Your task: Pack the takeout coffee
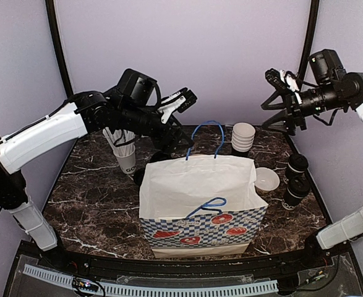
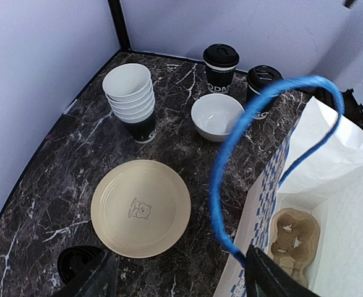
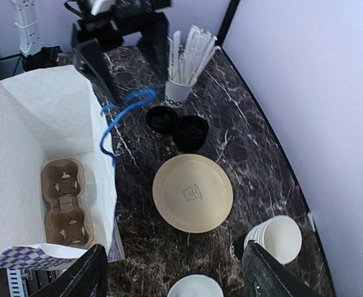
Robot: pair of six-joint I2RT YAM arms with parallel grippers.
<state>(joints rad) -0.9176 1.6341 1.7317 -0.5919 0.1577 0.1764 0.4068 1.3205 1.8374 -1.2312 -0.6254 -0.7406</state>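
Two black lidded coffee cups (image 1: 297, 164) (image 1: 294, 193) stand at the table's right edge, beside the bag; the left wrist view shows both (image 2: 221, 65) (image 2: 262, 81). The white paper bag (image 1: 196, 185) with blue handles stands open in the middle. A cardboard cup carrier (image 3: 67, 201) lies inside it, with nothing in it. My left gripper (image 1: 184, 99) is open and empty, high over the bag's back left edge (image 2: 178, 281). My right gripper (image 1: 280, 80) is open and empty, high above the back right (image 3: 175, 278).
A stack of white bowls, set on a black cup, and a small white bowl (image 1: 267, 178) sit right of the bag. A cream plate (image 3: 192, 193) and loose black lids (image 3: 190, 131) lie behind it. A cup of straws (image 1: 124, 151) stands at the back left.
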